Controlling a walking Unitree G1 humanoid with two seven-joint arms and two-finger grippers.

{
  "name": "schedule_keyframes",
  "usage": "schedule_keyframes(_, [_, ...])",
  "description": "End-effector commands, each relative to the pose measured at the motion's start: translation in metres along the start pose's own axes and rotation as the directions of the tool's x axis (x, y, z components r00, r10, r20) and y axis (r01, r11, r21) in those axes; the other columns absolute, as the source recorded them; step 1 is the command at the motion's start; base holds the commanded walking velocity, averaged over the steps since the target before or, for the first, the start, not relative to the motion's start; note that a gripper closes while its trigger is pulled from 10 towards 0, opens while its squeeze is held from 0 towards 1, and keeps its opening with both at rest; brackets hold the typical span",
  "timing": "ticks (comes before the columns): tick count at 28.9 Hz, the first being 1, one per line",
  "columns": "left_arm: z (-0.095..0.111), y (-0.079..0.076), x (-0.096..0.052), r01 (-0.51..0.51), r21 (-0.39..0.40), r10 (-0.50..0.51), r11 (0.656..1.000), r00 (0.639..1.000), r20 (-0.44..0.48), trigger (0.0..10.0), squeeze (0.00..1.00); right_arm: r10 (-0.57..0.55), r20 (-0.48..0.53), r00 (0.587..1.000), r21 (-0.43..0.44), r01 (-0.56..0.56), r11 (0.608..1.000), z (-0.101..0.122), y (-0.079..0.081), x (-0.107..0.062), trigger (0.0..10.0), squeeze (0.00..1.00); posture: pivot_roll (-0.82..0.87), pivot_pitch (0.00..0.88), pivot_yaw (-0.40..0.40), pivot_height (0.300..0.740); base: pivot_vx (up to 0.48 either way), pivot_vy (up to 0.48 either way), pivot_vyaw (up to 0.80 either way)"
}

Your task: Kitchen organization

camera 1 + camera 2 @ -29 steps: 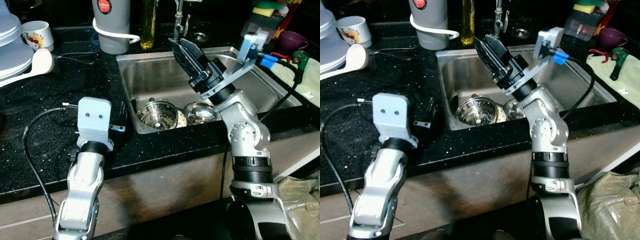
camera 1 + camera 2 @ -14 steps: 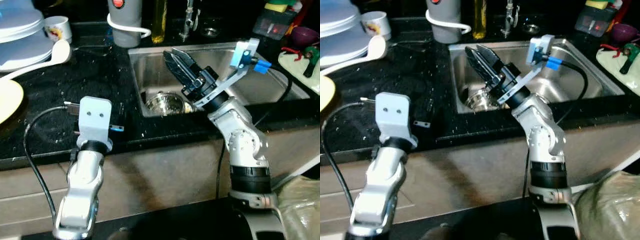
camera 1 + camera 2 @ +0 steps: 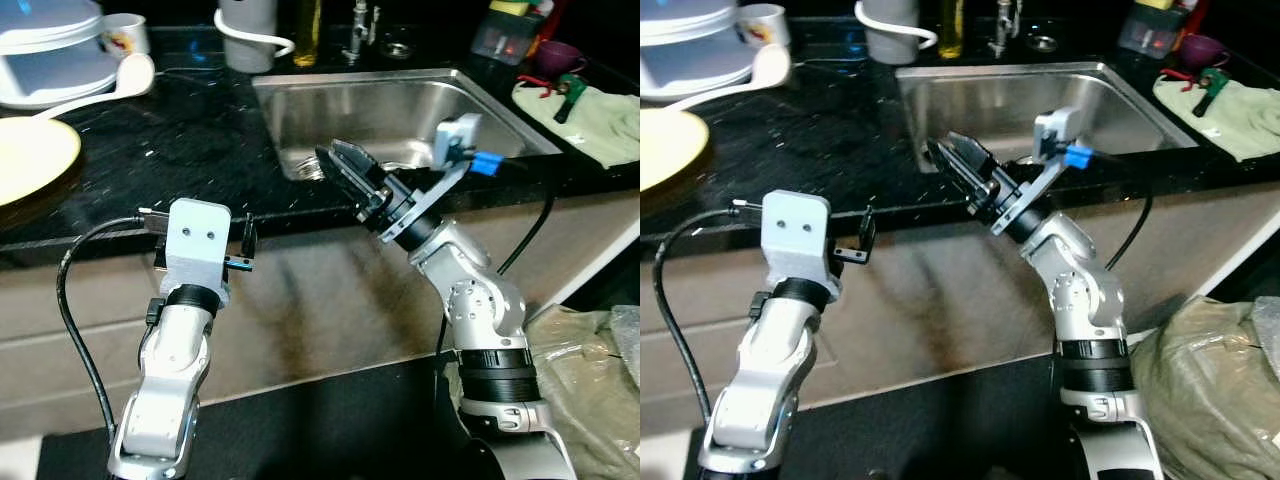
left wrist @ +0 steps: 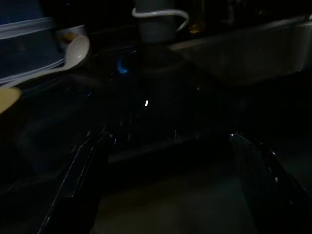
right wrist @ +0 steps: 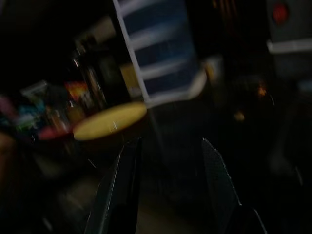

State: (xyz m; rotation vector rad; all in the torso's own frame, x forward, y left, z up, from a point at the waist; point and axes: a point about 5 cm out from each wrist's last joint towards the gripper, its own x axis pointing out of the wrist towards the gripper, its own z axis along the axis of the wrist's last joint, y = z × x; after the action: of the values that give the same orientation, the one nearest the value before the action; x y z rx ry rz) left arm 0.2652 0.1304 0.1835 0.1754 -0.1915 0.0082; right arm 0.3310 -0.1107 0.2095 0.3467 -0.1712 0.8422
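Holding both arms before the black desk (image 3: pixel 150 130), I see my left gripper (image 4: pixel 165 161) wide and right gripper (image 5: pixel 168 165) narrowly parted, near the sink (image 3: pixel 400 110).

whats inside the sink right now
The sink shows mostly bare steel walls and basin. Its near part is partly hidden by the counter edge and the right gripper, but parts of shiny metal bowls lying there can be seen.

**Kitchen surroundings**

You face a speckled black stone countertop (image 3: pixel 190 130) with a recessed stainless steel sink basin (image 3: pixel 390 110). Below it runs a beige-brown stained cabinet front (image 3: pixel 300 310). The dark floor (image 3: pixel 320 430) lies in shade; lighting is dim.
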Motion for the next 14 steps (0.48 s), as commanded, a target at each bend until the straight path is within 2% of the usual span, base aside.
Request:
schedule_keyframes(1, [-0.003, -0.004, -0.001, 0.018, 0.015, -0.018, 1.000, 1.000, -0.004, 10.0, 0.00, -0.040, -0.045, 0.998, -0.028, 0.039, 0.999, -0.009, -0.007, -0.008, 10.0, 0.00, 0.05, 0.029, -0.057, 0.732, -0.337, 0.000, 0.00])
schedule_keyframes(5, [-0.016, -0.003, -0.003, 0.039, 0.037, -0.038, 0.999, 0.998, -0.042, 10.0, 0.00, -0.060, -0.171, 0.983, -0.048, 0.053, 0.997, -0.040, -0.009, -0.023, 10.0, 0.00, 0.04, 0.024, -0.056, 0.732, -0.326, 0.000, 0.00])
schedule_keyframes(8, [-0.028, -0.004, -0.005, 0.067, 0.061, -0.062, 0.996, 0.995, -0.081, 10.0, 0.00, -0.125, -0.272, 0.954, -0.121, 0.096, 0.988, -0.062, -0.015, -0.032, 10.0, 0.00, 0.04, 0.024, -0.054, 0.732, -0.295, 0.000, 0.00])
schedule_keyframes(9, [-0.039, -0.005, -0.008, 0.103, 0.099, -0.092, 0.990, 0.989, -0.114, 10.0, 0.00, -0.163, -0.322, 0.932, -0.155, 0.117, 0.981, -0.076, -0.018, -0.038, 10.0, 0.00, 0.04, 0.026, -0.054, 0.732, 0.000, 0.000, 0.00])
schedule_keyframes(12, [-0.044, -0.006, -0.009, 0.123, 0.117, -0.108, 0.985, 0.986, -0.130, 10.0, 0.00, -0.174, -0.338, 0.925, -0.162, 0.125, 0.979, -0.082, -0.019, -0.039, 10.0, 0.00, 0.04, 0.026, -0.054, 0.732, 0.000, 0.000, 0.00])
schedule_keyframes(13, [-0.057, -0.009, -0.012, 0.169, 0.175, -0.136, 0.970, 0.973, -0.185, 10.0, 0.00, -0.178, -0.394, 0.902, -0.163, 0.122, 0.979, -0.095, -0.017, -0.042, 10.0, 0.00, 0.04, 0.027, -0.054, 0.732, 0.000, 0.000, 0.00])
schedule_keyframes(14, [-0.063, -0.009, -0.012, 0.172, 0.150, -0.139, 0.974, 0.968, -0.209, 10.0, 0.00, -0.173, -0.391, 0.904, -0.161, 0.117, 0.980, -0.095, -0.017, -0.040, 10.0, 0.00, 0.03, 0.028, -0.051, 0.732, 0.000, 0.000, 0.00])
